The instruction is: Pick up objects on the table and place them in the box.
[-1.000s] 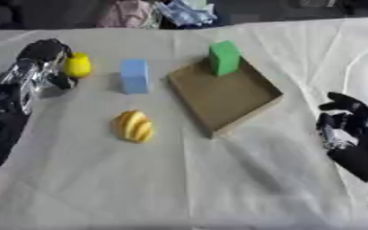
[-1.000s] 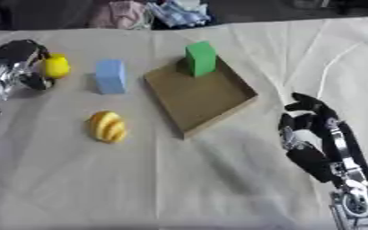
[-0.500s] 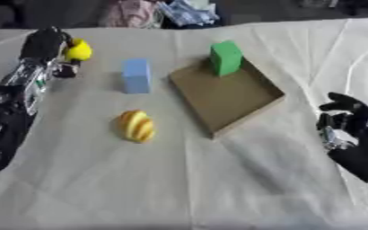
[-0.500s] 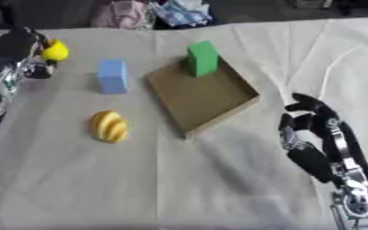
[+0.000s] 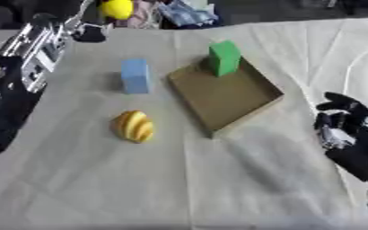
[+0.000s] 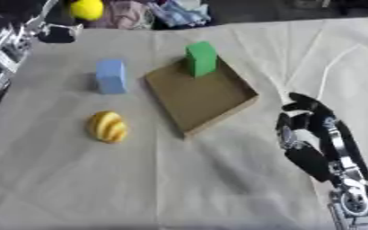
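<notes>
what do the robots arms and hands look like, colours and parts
Both are mostly black with silver metal parts. The left arm is bulky and black with silver-grey plates near the left hand. The right hand has black fingers and silver joints.

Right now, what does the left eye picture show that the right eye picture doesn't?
Only the left eye view shows most of the left arm and left hand. Only the right eye view shows the whole right hand with its wrist. Both share the yellow ball, blue block, green block, box and striped yellow object.
</notes>
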Tool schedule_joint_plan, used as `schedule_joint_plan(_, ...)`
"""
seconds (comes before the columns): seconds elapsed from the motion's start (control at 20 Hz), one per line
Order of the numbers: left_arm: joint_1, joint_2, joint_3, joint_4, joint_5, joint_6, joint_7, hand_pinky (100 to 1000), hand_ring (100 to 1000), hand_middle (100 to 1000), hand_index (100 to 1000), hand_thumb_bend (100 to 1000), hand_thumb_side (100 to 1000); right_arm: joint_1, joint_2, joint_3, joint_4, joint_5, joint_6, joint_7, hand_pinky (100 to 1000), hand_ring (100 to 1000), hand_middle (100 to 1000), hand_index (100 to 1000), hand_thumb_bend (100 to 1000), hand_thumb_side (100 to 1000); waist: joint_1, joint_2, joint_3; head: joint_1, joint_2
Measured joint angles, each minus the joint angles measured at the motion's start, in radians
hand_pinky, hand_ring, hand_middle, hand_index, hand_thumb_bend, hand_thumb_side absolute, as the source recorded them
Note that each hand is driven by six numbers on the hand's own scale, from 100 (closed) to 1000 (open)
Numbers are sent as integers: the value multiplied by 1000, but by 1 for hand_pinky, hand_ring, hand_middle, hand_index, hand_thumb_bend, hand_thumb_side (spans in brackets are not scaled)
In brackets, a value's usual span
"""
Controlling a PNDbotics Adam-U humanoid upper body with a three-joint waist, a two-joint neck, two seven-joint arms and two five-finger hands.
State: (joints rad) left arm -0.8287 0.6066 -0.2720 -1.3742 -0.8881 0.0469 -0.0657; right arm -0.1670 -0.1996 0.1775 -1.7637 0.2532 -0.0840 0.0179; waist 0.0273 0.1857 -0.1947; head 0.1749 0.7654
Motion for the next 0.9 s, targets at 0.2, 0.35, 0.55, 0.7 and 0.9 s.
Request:
schedule_joint_plan(0.2, -46, -85, -59, 6, 9, -42, -70, 553, 462, 475, 590, 185, 100, 0, 0, 12, 0, -3, -1, 11, 606, 573, 673, 852, 100, 393, 0, 0, -20, 6, 0)
schedule_joint_plan(0.35, -52, -158, -95, 61, 5, -88, -113, 584, 497, 511, 629, 202, 101, 0, 0, 19, 0, -7, -3, 17, 606, 572, 672, 849, 100, 389, 0, 0, -31, 7, 0)
schedule_joint_plan(0.55, -52, -227, -133, 131, -7, -169, -169, 632, 557, 578, 689, 234, 144, 0, 0, 24, 0, -9, -2, 23, 606, 572, 672, 849, 100, 385, 0, 0, -40, 8, 0)
schedule_joint_plan(0.7, -50, -255, -143, 165, -32, -209, -208, 651, 590, 616, 721, 254, 167, 0, 0, 27, 0, -10, -2, 25, 606, 572, 672, 848, 100, 383, 0, 0, -45, 8, 0)
schedule_joint_plan(0.9, -42, -279, -144, 199, -61, -231, -229, 680, 639, 704, 791, 315, 220, 0, 1, 27, 0, -10, -3, 26, 606, 572, 672, 846, 100, 377, 0, 0, -45, 7, 0)
